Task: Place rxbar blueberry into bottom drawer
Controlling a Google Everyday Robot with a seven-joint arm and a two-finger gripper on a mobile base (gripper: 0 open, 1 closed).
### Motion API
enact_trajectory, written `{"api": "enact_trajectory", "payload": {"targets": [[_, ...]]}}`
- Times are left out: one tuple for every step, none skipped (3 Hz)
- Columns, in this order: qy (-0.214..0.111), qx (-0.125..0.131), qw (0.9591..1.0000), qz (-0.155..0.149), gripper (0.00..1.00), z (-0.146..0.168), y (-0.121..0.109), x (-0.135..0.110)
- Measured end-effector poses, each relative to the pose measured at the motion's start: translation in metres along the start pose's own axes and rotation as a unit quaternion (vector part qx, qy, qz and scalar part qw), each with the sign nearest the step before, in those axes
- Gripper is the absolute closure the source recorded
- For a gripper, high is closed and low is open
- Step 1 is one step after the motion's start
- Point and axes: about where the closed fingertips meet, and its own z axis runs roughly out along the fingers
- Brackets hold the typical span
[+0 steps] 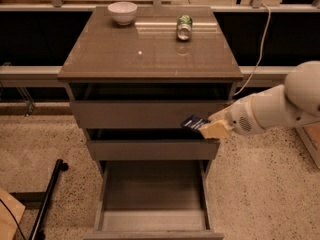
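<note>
My gripper (pixel 207 128) comes in from the right on a white arm and is shut on the rxbar blueberry (pixel 195 123), a flat dark navy bar that sticks out to the left of the fingers. It hangs in front of the right end of the top drawer front, above the middle drawer. The bottom drawer (pixel 152 223) is pulled far out at the foot of the cabinet, and its grey inside shows nothing in it. The bar is above and a little right of the drawer's middle.
On the cabinet top (pixel 125 54) stand a white bowl (pixel 122 12) at the back left and a green soda can (pixel 184 27) lying at the back right. The top and middle drawers stand slightly open. A black bar (pixel 47 199) lies on the floor at left.
</note>
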Motion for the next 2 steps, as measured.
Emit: {"api": "enact_trajectory", "payload": {"targets": [[0.011, -0.034, 0.9992, 0.016, 1.0, 0.063, 0.015, 0.041], [-0.005, -0.065, 0.9967, 0.048, 1.0, 0.134, 0.021, 0.096]]}}
